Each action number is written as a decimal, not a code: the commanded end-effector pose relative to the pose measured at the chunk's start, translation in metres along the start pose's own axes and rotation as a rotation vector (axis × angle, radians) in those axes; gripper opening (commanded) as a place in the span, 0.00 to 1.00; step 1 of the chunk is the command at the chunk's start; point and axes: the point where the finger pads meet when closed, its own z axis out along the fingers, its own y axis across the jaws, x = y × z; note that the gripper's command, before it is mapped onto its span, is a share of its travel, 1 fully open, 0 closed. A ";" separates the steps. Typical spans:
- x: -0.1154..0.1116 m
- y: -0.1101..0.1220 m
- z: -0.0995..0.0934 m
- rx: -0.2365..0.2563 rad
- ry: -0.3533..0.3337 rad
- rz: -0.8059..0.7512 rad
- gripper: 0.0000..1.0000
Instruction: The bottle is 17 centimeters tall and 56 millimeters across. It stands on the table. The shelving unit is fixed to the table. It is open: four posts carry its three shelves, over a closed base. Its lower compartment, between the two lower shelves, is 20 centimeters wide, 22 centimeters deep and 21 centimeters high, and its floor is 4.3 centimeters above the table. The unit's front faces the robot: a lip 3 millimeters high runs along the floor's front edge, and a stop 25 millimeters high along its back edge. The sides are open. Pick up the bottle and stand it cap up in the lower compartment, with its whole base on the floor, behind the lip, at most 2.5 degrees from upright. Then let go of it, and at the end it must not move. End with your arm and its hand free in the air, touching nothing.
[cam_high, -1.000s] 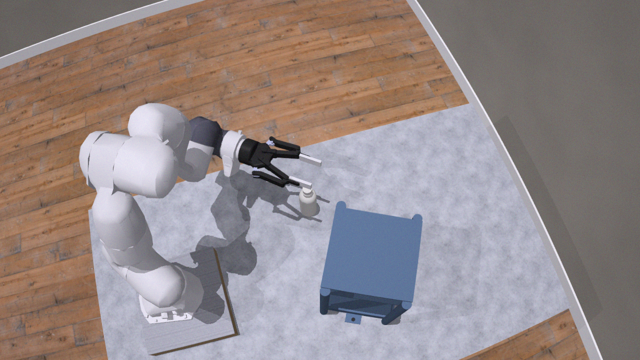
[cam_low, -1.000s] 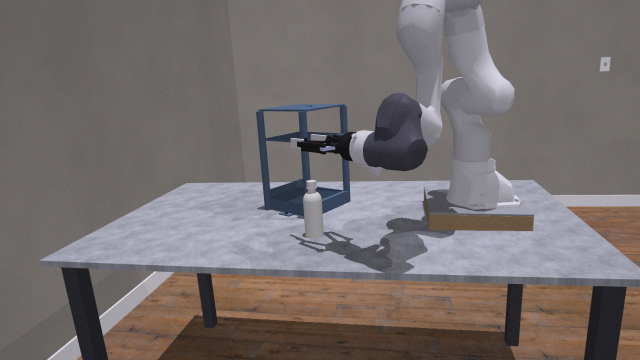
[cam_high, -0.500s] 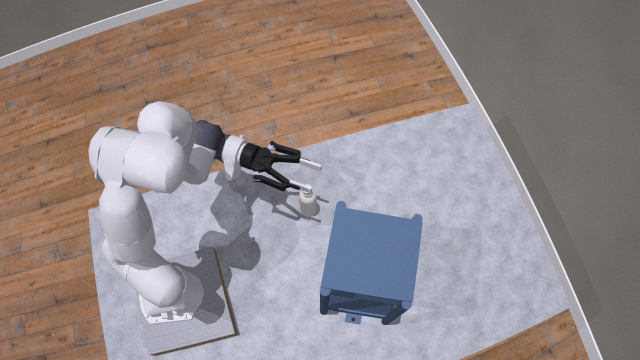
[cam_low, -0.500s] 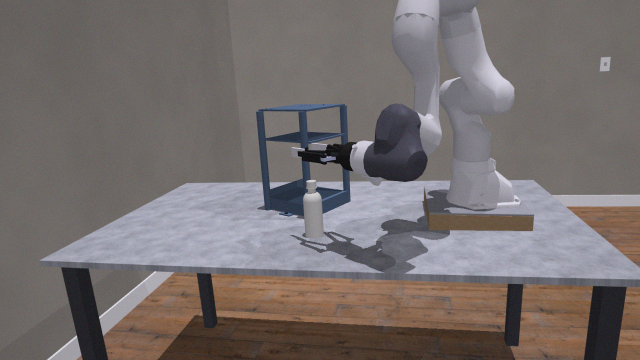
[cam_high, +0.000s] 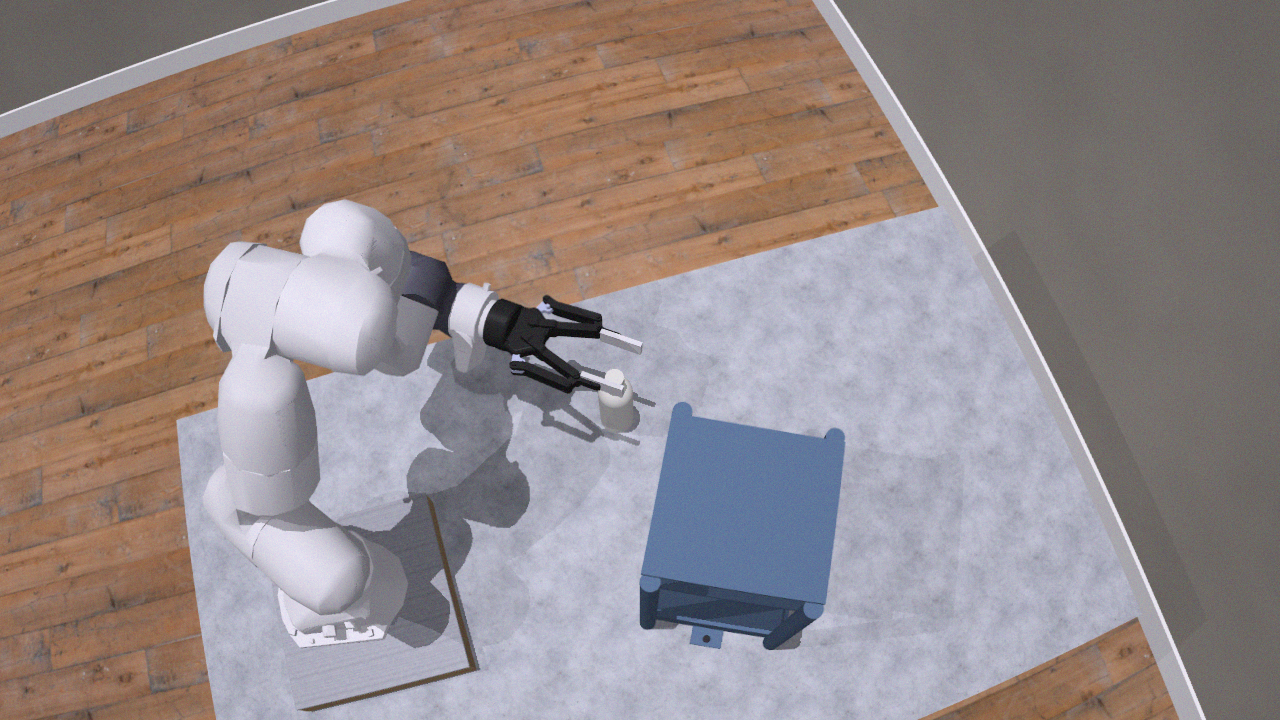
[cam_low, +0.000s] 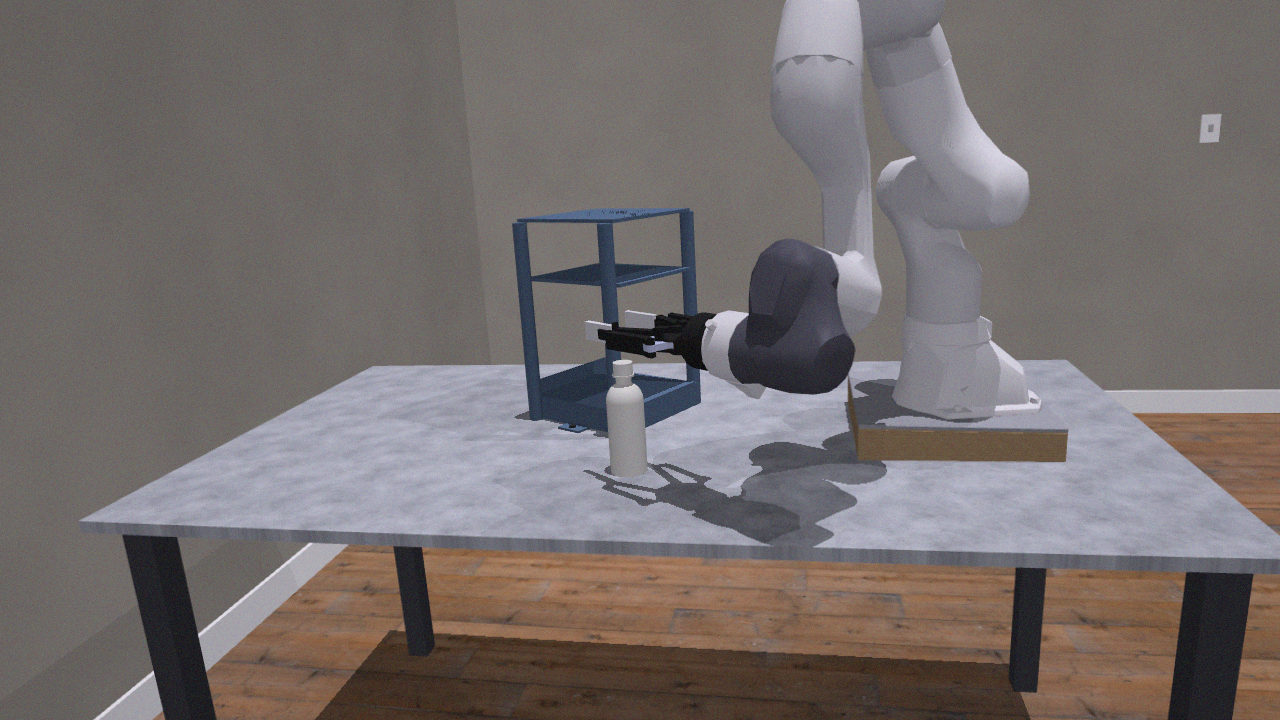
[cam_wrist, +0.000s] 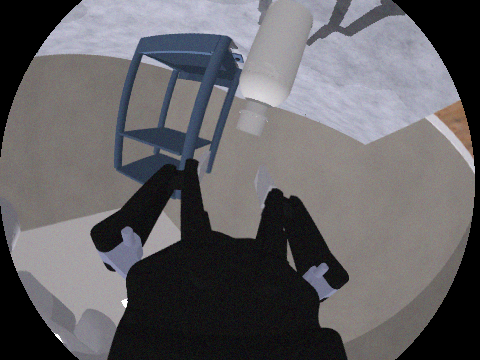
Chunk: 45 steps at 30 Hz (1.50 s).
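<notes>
The white bottle (cam_high: 617, 413) (cam_low: 627, 434) (cam_wrist: 280, 50) stands upright on the table (cam_high: 895, 555) (cam_low: 340, 465), cap up. My gripper (cam_high: 631, 367) (cam_low: 607, 323) (cam_wrist: 233, 167) is open, part way, with nothing between its fingers. It is held about level, its fingertips a little higher than the cap. In the top view one finger overlaps the bottle's neck; no contact can be made out. The blue shelving unit (cam_high: 742, 501) (cam_low: 526, 322) (cam_wrist: 204, 105) stands beyond the bottle in the exterior view. Nothing stands on its lower compartment's floor (cam_low: 657, 388). Its rear stop is hard to make out.
The unit's posts (cam_low: 608, 250) (cam_wrist: 125, 100) and middle shelf (cam_low: 581, 274) (cam_wrist: 167, 139) bound the lower compartment. A small blue tab (cam_high: 706, 638) (cam_low: 572, 428) lies at the unit's foot. The arm's base stands on a wood-edged block (cam_high: 384, 685) (cam_low: 962, 445). The gripper's shadow falls around the bottle.
</notes>
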 end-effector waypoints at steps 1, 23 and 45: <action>0.005 0.002 0.000 -0.001 -0.008 0.036 0.46; 0.066 0.003 0.001 -0.001 -0.008 0.036 0.46; 0.110 0.005 0.002 -0.001 -0.008 0.036 0.46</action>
